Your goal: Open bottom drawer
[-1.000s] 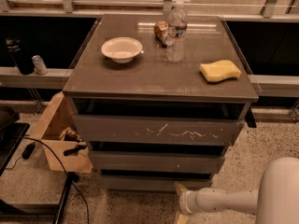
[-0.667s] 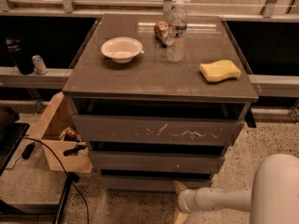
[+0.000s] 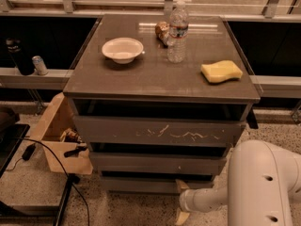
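The bottom drawer (image 3: 138, 185) is the slimmest, plain dark grey front, lowest of three in the grey cabinet (image 3: 160, 86), just above the floor. It sits about flush with the fronts above it. My gripper (image 3: 180, 201) is low at the right end of that front, on a white arm (image 3: 261, 182) coming in from the bottom right. Its two tan fingers are spread apart, one (image 3: 179, 185) up near the drawer front's upper edge, the other (image 3: 181, 216) nearer the floor. Nothing is held.
On the cabinet top stand a white bowl (image 3: 123, 49), a water bottle (image 3: 178, 32), a brown packet (image 3: 162, 31) and a yellow sponge (image 3: 221, 71). The scratched front (image 3: 160, 132) and middle front (image 3: 157, 164) are above. A cardboard box (image 3: 59, 135) and cables (image 3: 47, 159) lie at the left.
The white arm's large link has swung left, further into view. The gripper has stayed at the bottom drawer's right end, shifting only slightly left. The drawer has not moved.
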Robot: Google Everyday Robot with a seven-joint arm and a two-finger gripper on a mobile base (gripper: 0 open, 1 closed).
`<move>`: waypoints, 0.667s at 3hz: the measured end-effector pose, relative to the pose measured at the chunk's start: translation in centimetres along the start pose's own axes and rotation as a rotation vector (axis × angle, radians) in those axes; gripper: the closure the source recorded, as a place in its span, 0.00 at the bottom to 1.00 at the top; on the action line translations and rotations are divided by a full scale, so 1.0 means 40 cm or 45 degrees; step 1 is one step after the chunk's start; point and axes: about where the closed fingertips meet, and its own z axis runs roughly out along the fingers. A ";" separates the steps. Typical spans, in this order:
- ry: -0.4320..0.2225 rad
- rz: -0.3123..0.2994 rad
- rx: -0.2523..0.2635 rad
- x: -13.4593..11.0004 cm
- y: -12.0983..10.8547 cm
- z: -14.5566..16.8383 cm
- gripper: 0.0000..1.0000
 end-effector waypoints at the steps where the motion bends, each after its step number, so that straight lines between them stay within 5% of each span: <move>1: -0.002 0.009 0.019 0.009 -0.012 0.012 0.00; 2: -0.015 0.031 0.030 0.019 -0.025 0.022 0.00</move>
